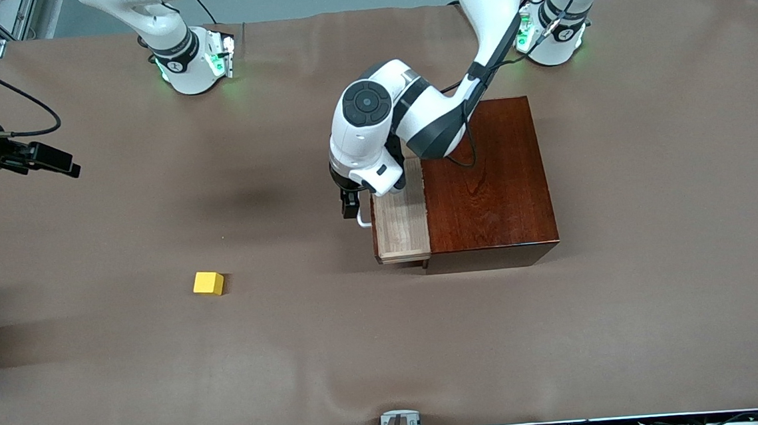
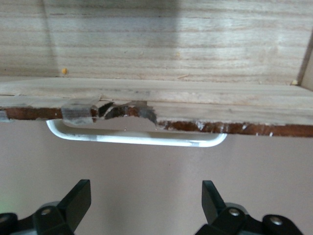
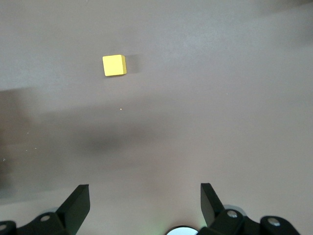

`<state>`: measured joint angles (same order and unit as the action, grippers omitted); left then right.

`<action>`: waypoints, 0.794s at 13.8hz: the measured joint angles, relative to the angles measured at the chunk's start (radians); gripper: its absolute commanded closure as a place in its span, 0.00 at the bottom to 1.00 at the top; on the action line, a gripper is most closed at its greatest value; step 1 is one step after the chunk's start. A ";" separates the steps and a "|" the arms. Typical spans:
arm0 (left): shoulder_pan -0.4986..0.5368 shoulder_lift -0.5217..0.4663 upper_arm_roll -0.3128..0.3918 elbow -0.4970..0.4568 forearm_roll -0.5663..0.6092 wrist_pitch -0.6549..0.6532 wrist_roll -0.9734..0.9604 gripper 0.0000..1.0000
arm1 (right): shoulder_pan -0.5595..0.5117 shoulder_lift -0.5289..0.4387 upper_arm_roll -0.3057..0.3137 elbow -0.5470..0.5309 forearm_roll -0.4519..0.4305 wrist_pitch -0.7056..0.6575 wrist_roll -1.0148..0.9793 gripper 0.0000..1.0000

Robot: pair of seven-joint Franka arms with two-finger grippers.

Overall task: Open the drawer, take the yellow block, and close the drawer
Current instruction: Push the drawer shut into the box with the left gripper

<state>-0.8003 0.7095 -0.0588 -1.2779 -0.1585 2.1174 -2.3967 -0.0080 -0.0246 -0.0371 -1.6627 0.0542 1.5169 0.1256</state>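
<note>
Front view: drawer point(image 1: 399, 221) partly pulled out of the dark wooden box point(image 1: 486, 175), pale inside bare. Left hand point(image 1: 351, 209) sits just beside the white handle point(image 1: 364, 223), at the drawer front. Yellow block point(image 1: 208, 283) lies on the table point(image 1: 163, 374), well apart from the drawer, toward the right arm's end and nearer the camera. Right hand point(image 1: 48, 159) is up over that end of the table.

Left wrist view: fingers point(image 2: 78, 198) spread wide, gripping nothing, handle point(image 2: 137, 138) just ahead of them.

Right wrist view: right hand point(image 3: 144, 198) fully spread, nothing gripped; block point(image 3: 114, 65) on bare table, well apart.
</note>
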 measured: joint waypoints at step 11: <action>-0.027 0.002 0.002 -0.001 0.136 -0.166 -0.044 0.00 | 0.000 0.000 0.005 0.020 -0.040 -0.001 -0.008 0.00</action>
<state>-0.8269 0.7111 -0.0568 -1.2787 -0.0226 1.9515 -2.4409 -0.0077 -0.0246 -0.0324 -1.6431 0.0145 1.5159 0.1177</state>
